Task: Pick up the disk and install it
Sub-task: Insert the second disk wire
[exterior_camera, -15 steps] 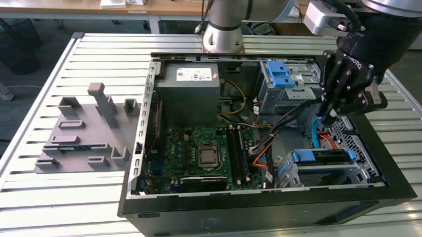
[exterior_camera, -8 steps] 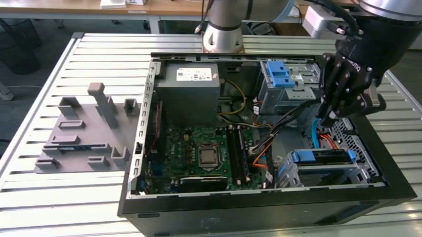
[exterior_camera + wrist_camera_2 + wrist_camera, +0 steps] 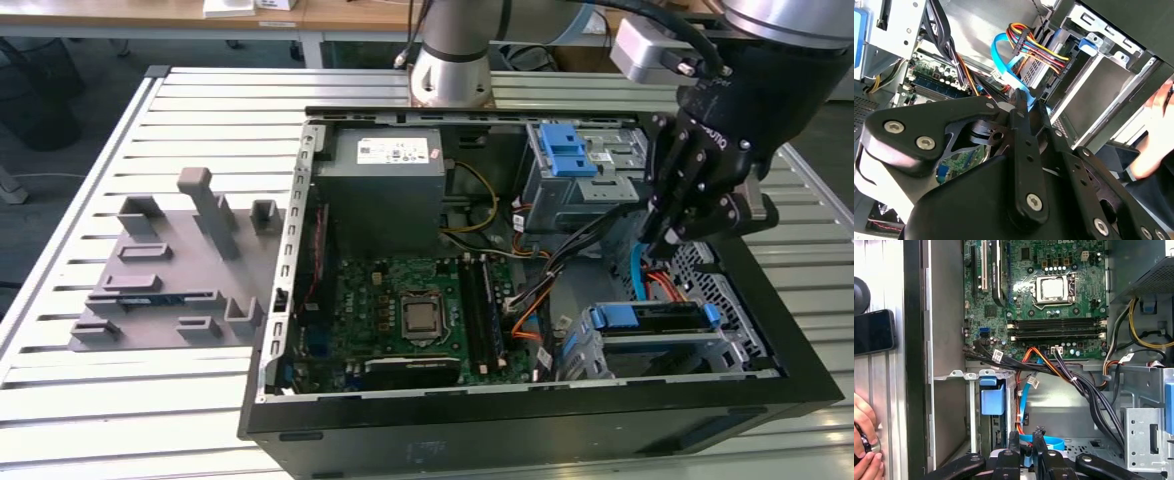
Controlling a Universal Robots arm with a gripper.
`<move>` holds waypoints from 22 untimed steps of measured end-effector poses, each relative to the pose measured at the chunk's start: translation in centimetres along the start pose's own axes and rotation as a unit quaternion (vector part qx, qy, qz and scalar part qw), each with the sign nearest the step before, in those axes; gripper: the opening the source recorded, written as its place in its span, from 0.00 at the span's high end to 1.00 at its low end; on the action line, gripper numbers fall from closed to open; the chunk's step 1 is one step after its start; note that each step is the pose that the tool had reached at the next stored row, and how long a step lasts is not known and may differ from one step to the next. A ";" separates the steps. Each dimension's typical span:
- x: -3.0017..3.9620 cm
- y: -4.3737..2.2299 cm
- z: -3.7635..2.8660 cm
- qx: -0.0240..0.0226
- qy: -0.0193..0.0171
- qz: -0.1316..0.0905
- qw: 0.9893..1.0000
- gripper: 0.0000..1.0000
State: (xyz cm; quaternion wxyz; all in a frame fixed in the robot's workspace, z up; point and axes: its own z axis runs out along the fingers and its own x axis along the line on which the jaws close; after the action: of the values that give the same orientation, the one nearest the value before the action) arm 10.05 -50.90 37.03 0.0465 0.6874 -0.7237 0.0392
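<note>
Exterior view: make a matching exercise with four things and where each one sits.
Things:
1. power supply
2. grey fixture plate
3. disk
4. gripper

Places:
a. on the slatted table, outside the case, at the exterior view's left
b. over the case's right side, down among the cables
c. inside the case, beside its left wall, white sticker on top
d. in the bay at the case's front right corner, blue rails showing

Pairs: 1-c, 2-a, 3-d, 4-b

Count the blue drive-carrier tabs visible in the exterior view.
4: two side by side on the upper cage; two on the lower drive bay near the gripper. Others may be hidden.
</note>
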 end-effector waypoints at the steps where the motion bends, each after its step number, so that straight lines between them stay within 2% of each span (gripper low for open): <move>1: 0.00 0.00 0.03 0.000 0.001 0.000 1.000 0.75; 4: 0.00 0.00 0.06 0.000 0.001 0.000 1.000 0.76; 5: -0.01 0.00 0.07 0.000 0.001 0.000 1.000 0.83; 7: -0.01 0.00 0.09 0.000 0.001 0.000 1.000 0.84; 22: -0.02 0.00 0.17 0.000 0.002 0.000 1.000 0.84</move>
State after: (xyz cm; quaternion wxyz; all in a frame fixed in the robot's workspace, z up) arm 10.05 -50.90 36.86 0.0477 0.6874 -0.7236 0.0406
